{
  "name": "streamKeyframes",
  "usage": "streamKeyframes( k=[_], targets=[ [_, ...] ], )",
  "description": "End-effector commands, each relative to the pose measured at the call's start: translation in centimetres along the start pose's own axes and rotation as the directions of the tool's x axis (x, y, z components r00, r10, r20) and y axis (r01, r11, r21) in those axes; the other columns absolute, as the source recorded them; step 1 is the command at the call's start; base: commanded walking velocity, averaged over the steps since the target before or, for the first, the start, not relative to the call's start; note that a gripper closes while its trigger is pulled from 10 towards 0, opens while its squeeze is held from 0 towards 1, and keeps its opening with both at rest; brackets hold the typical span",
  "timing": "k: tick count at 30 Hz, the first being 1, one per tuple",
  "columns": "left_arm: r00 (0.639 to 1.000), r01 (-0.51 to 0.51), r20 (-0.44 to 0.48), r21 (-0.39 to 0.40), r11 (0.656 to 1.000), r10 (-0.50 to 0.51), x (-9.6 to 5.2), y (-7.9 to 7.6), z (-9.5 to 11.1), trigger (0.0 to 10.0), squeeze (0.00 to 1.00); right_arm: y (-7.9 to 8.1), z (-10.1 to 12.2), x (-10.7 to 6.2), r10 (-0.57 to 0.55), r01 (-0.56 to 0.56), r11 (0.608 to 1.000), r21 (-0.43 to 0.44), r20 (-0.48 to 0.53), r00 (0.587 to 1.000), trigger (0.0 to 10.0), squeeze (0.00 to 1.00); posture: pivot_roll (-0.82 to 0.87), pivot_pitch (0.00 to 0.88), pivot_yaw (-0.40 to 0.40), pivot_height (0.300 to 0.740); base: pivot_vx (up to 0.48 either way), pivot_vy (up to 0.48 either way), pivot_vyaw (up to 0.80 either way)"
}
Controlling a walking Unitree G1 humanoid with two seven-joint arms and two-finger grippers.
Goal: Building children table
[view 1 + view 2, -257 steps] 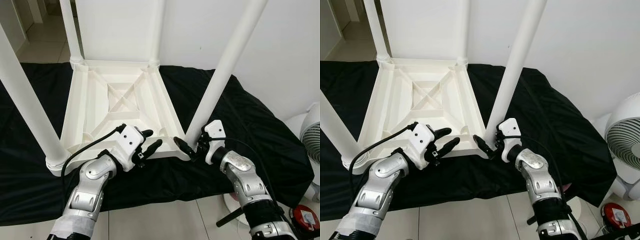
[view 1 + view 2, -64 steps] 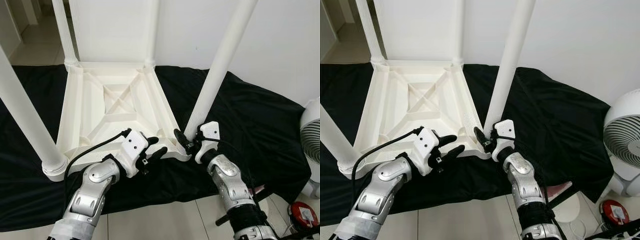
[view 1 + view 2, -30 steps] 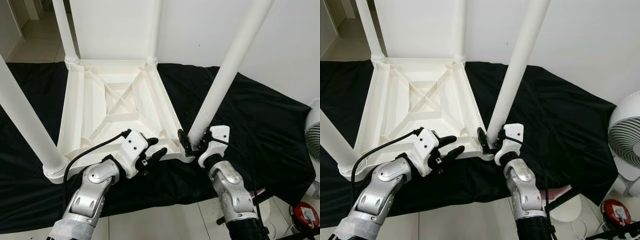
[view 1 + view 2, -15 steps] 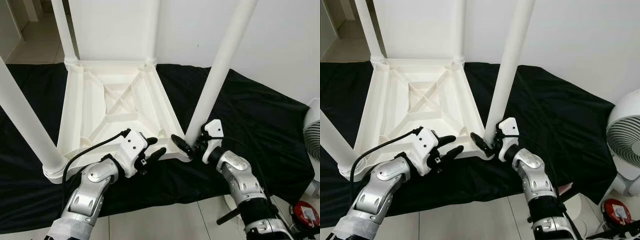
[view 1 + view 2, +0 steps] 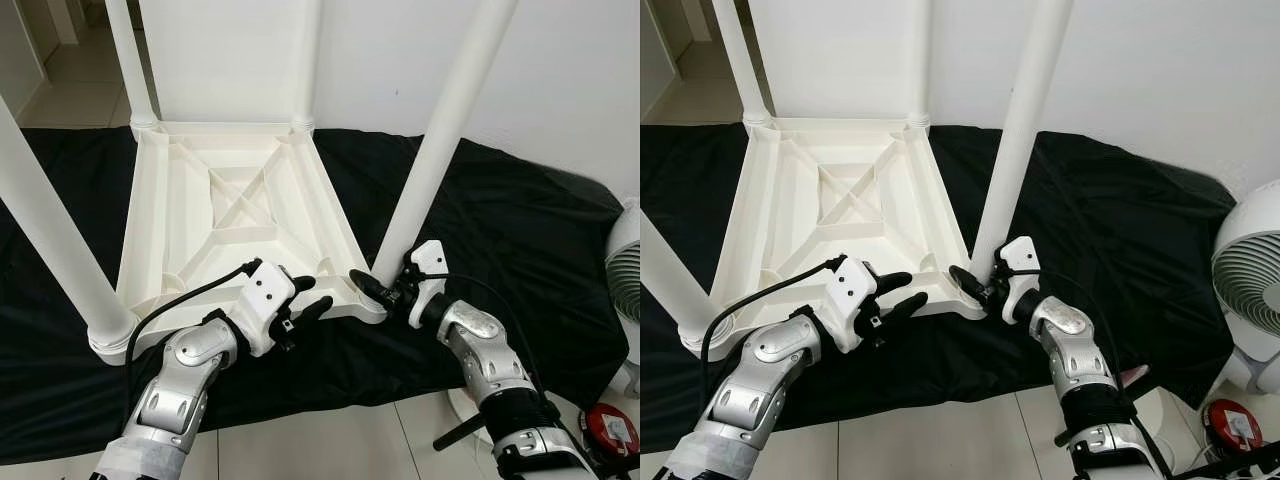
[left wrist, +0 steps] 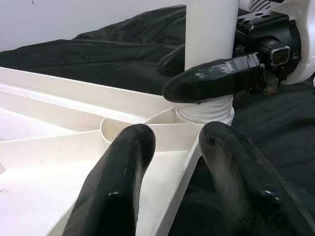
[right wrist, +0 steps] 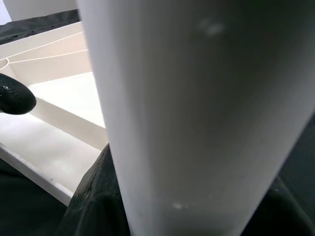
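A white children's table (image 5: pixel 840 215) lies upside down on a black cloth (image 5: pixel 1110 260) spread over a raised work table, its ribbed underside facing up. Legs stand at all four corners. The near right leg (image 5: pixel 1018 130) rises from its corner socket, and the right claw (image 5: pixel 985 288) is closed around the base of that leg, one black finger across its front. The left claw (image 5: pixel 898 292) rests at the table's near edge, its two fingers spread apart and holding nothing. A white fan (image 5: pixel 1250 290) stands at the right, on the tiled floor (image 5: pixel 940 435).
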State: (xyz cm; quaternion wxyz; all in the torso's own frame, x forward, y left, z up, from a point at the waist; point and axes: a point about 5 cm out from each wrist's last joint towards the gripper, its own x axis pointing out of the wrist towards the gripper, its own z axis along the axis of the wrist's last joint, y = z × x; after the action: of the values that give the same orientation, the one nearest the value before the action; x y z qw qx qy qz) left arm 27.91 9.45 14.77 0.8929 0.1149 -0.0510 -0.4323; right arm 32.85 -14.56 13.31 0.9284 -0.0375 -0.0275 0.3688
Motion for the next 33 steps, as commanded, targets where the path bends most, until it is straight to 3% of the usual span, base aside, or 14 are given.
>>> streamKeyframes(
  k=[1, 10, 15, 19, 21, 23, 26, 30, 31, 32, 33],
  targets=[
    [0.999, -0.044, -0.009, -0.004, 0.999, 0.044, 0.1, 0.0, -0.2, 10.0, 0.00, 0.1, -1.0, -0.3, -0.008, 0.009, 1.000, 0.022, -0.036, 0.999, 10.0, 0.00, 0.07, 0.049, -0.098, 0.740, 0.000, 0.000, 0.00],
    [1.000, -0.028, -0.010, -0.006, 1.000, 0.028, 0.2, -0.1, -0.2, 10.0, 0.00, 0.3, 0.2, 0.2, -0.270, 0.270, 0.963, -0.009, 0.031, 0.962, 10.0, 0.00, 0.06, 0.059, -0.093, 0.740, 0.000, 0.000, 0.00],
    [1.000, -0.027, -0.011, -0.009, 1.000, 0.027, 0.2, -0.1, -0.2, 10.0, 0.00, 0.7, 0.6, 0.4, -0.349, 0.349, 0.937, 0.008, 0.045, 0.936, 10.0, 0.00, 0.06, 0.059, -0.094, 0.740, 0.000, 0.000, 0.00],
    [1.000, -0.023, -0.010, -0.011, 1.000, 0.023, 0.3, -0.2, -0.2, 10.0, 0.00, 1.6, 0.5, 0.5, -0.502, 0.501, 0.865, 0.034, 0.029, 0.865, 10.0, 0.00, 0.06, 0.056, -0.097, 0.740, 0.000, 0.000, 0.00],
    [1.000, -0.023, -0.010, -0.011, 1.000, 0.023, 0.3, -0.2, -0.2, 10.0, 0.00, 1.6, 0.5, 0.5, -0.502, 0.501, 0.865, 0.034, 0.029, 0.865, 10.0, 0.00, 0.06, 0.056, -0.097, 0.740, 0.000, 0.000, 0.00],
    [1.000, -0.022, -0.006, -0.013, 1.000, 0.022, 0.4, -0.3, -0.1, 10.0, 0.00, 2.6, 0.1, 0.7, -0.612, 0.610, 0.788, 0.077, -0.007, 0.791, 10.0, 0.00, 0.07, 0.054, -0.104, 0.740, 0.000, 0.000, 0.00],
    [1.000, -0.024, 0.008, -0.029, 0.999, 0.025, 0.3, -0.4, 0.1, 10.0, 0.00, 4.5, 0.3, 1.8, -0.591, 0.587, 0.799, 0.131, -0.007, 0.807, 10.0, 0.00, 0.07, 0.054, -0.104, 0.740, 0.000, 0.000, 0.00],
    [1.000, -0.028, 0.011, -0.035, 0.999, 0.028, 0.2, -0.4, 0.1, 10.0, 0.00, 4.9, 0.9, 2.0, -0.569, 0.560, 0.815, 0.149, 0.023, 0.822, 10.0, 0.00, 0.07, 0.054, -0.107, 0.740, 0.000, 0.000, 0.00],
    [1.000, -0.027, 0.012, -0.032, 0.999, 0.027, 0.2, -0.4, 0.1, 10.0, 0.00, 4.6, 1.1, 1.8, -0.574, 0.563, 0.812, 0.152, 0.030, 0.819, 10.0, 0.06, 0.07, 0.052, -0.109, 0.740, 0.000, 0.000, 0.00],
    [0.999, -0.030, 0.012, -0.031, 0.999, 0.030, 0.2, -0.3, 0.1, 10.0, 0.00, 4.3, 1.2, 1.6, -0.573, 0.561, 0.812, 0.159, 0.039, 0.819, 10.0, 1.00, 0.07, 0.052, -0.109, 0.740, 0.000, 0.000, 0.00],
    [0.999, -0.030, 0.012, -0.031, 0.999, 0.030, 0.2, -0.3, 0.1, 10.0, 0.00, 4.3, 1.2, 1.6, -0.573, 0.561, 0.812, 0.159, 0.039, 0.819, 10.0, 1.00, 0.07, 0.052, -0.109, 0.740, 0.000, 0.000, 0.00]
  ],
)
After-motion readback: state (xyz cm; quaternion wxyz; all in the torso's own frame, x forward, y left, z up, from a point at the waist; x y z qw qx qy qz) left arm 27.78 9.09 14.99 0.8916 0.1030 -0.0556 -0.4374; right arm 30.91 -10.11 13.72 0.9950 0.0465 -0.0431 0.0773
